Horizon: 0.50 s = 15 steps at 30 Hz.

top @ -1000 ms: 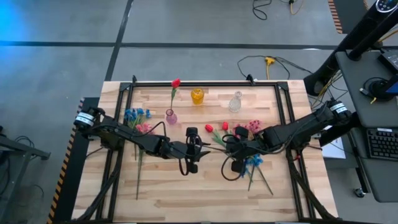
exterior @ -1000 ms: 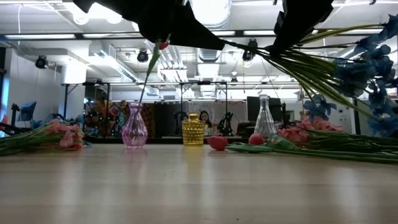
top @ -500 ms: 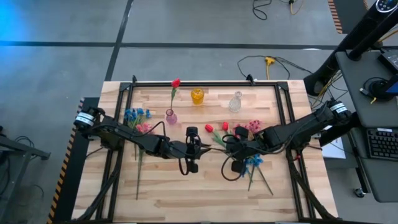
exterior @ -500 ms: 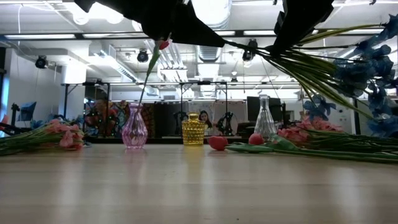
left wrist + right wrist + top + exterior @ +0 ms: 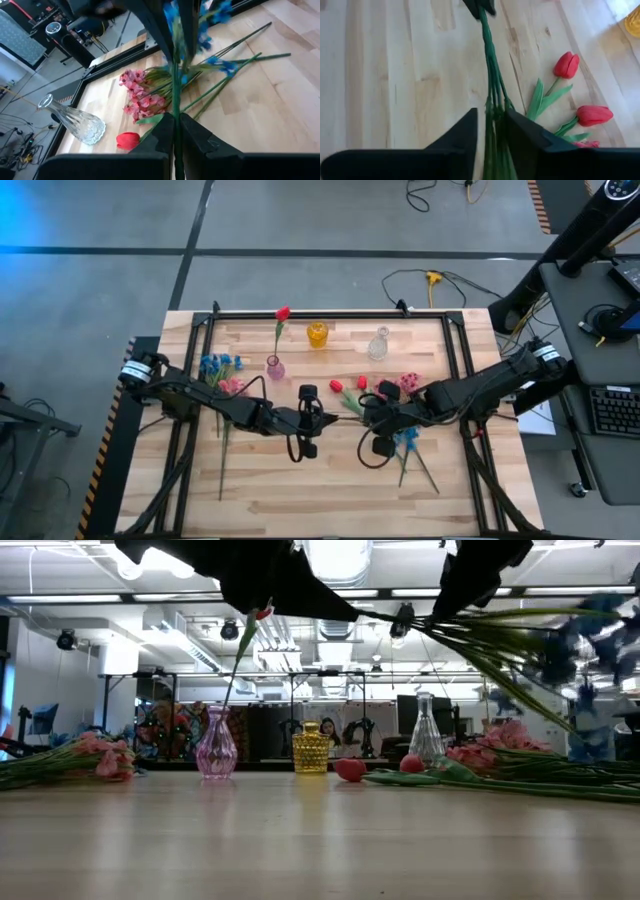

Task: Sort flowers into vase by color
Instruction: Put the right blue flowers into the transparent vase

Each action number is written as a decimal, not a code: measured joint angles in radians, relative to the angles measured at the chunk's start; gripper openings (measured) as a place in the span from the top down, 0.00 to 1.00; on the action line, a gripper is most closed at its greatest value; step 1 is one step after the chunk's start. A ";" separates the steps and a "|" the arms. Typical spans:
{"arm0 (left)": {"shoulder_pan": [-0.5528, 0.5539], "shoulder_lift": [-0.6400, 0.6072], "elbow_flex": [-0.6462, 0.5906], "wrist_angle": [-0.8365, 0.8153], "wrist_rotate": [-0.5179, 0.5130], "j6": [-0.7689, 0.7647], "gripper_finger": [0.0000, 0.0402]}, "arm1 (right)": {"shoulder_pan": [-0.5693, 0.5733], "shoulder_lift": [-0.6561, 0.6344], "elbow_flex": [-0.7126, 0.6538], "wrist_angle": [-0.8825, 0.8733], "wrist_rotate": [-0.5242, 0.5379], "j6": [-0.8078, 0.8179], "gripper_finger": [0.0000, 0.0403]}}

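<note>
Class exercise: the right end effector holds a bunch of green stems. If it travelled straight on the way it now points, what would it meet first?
Probably the table top, as the right end effector points mostly downward. The two red tulip buds lie off to the side. Depth is uncertain.

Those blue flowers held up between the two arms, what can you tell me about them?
The blue flowers are a bunch of artificial-looking clustered blooms on long thin green stems. They are held in the air above the wooden table, stems roughly level. The left tool and the right tool each close on the stems. The blooms look blurred.
</note>
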 joint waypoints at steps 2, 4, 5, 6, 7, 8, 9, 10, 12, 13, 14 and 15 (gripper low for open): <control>0.000 0.000 -0.009 0.000 -0.003 -0.006 1.00 | 0.000 -0.009 0.013 -0.012 0.000 -0.011 0.70; 0.000 0.000 -0.021 0.008 -0.026 -0.018 1.00 | 0.000 -0.021 0.029 -0.023 0.000 -0.025 0.64; 0.000 0.000 -0.026 0.012 -0.043 -0.024 1.00 | 0.000 -0.028 0.037 -0.024 0.002 -0.029 0.62; 0.000 0.000 -0.033 0.023 -0.059 -0.029 1.00 | 0.000 -0.036 0.048 -0.025 0.005 -0.036 0.60; 0.000 0.000 -0.039 0.037 -0.078 -0.033 1.00 | 0.000 -0.047 0.059 -0.024 0.013 -0.043 0.58; 0.000 0.000 -0.045 0.054 -0.097 -0.034 1.00 | 0.000 -0.056 0.071 -0.023 0.026 -0.044 0.57; 0.000 0.000 -0.050 0.076 -0.110 -0.034 1.00 | 0.000 -0.068 0.082 -0.023 0.042 -0.049 0.56; 0.000 0.000 -0.054 0.100 -0.122 -0.029 1.00 | 0.001 -0.081 0.092 -0.022 0.062 -0.052 0.55; -0.005 -0.007 -0.059 0.146 -0.163 -0.017 1.00 | 0.008 -0.108 0.104 -0.006 0.095 -0.066 0.54; -0.008 -0.015 -0.060 0.160 -0.205 -0.010 1.00 | 0.014 -0.125 0.105 0.010 0.106 -0.075 0.54; -0.013 -0.023 -0.060 0.177 -0.262 0.000 1.00 | 0.021 -0.140 0.104 0.036 0.112 -0.083 0.54; -0.018 -0.034 -0.061 0.193 -0.331 0.017 1.00 | 0.028 -0.155 0.098 0.070 0.116 -0.092 0.54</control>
